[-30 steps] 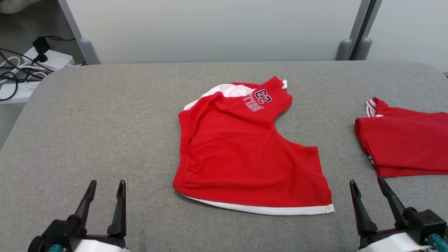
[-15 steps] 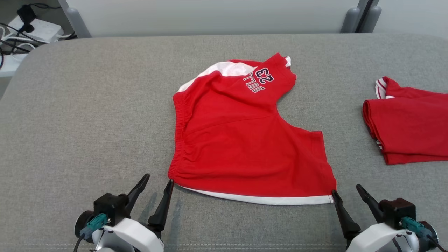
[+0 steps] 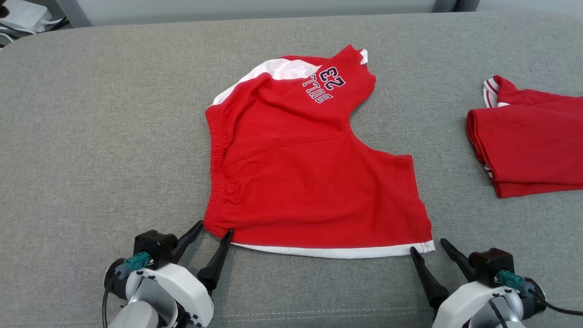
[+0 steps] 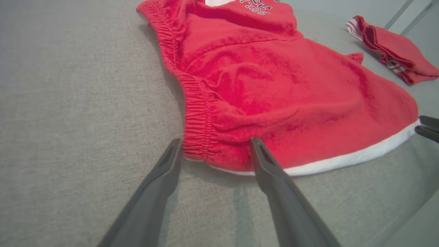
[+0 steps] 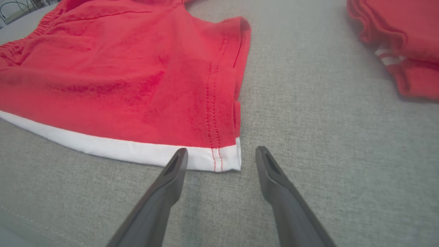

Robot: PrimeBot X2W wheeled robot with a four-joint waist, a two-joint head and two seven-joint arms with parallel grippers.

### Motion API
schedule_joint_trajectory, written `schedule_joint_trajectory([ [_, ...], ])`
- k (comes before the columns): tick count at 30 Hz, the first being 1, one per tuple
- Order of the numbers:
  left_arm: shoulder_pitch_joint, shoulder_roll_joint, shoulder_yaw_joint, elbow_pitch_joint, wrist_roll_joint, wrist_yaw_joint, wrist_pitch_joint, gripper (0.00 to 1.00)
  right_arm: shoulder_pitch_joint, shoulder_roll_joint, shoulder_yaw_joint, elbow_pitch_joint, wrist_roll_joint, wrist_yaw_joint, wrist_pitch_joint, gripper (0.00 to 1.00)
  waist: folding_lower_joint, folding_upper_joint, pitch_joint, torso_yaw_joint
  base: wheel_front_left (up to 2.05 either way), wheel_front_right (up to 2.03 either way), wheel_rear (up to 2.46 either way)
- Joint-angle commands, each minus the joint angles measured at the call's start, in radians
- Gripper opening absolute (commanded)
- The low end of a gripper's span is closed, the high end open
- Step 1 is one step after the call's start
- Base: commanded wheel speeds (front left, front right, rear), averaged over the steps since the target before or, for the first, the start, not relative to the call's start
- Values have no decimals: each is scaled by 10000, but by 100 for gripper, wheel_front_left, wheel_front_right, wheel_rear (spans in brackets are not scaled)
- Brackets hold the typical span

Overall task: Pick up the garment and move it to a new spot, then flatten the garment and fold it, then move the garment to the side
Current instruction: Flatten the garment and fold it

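Lying spread out near the middle of the grey fabric worktop [image 3: 114,136], the garment [image 3: 309,173] is a pair of red shorts turned sideways. Its gathered elastic waistband [image 3: 216,155] runs along the robot's left side, and the two legs point to the right. The near leg lies fairly smooth and carries a white band [image 3: 328,250] along its near edge. The far leg is rumpled and bears dark, white-edged lettering [image 3: 324,85], seen upside down from the head view, with a white panel [image 3: 278,70] beside it. A shallow crease crosses the cloth from the waistband toward the crotch. The left tool [image 3: 214,228] sits low over the worktop at the garment's near left corner, its two fingers spread wide and gripping nothing. The lower end of the waistband lies between the fingertips; whether they touch the cloth cannot be told. The right tool [image 3: 427,246] is likewise wide open and empty at the near right corner, where the end of the white band falls between its fingertips. Well apart on the right lies a folded red cloth [image 3: 533,150] with white stripes at its edge.
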Motion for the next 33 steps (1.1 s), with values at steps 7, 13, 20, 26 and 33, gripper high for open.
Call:
schedule_joint_trajectory([
  [7, -701, 572, -294, 271, -643, -69, -90, 0, -568, -114, 535, 304, 356, -30, -69, 6, 0, -1, -28, -100, 0, 0, 0],
  [13, -398, 680, -508, 322, -1073, -70, -191, 0, -360, -228, 608, 410, 734, -30, -35, 0, 0, -1, -218, -47, 0, 0, 0],
  [20, 856, 855, -414, -587, -1404, 345, -19, 0, 1205, -148, -182, -737, 908, -30, 202, 0, 0, -1, -538, 66, 0, 0, 0],
  [26, 1769, 1087, -248, -1704, -1669, 805, 275, 0, 2409, 217, -836, -2072, 772, -30, 728, 0, 0, -1, -620, 8, 0, 0, 0],
  [33, 2524, 1746, -193, -3379, -1950, 1145, 1307, 0, 3345, 578, -1570, -3787, 699, -30, 1565, 0, 0, -1, -614, -143, 0, 0, 0],
])
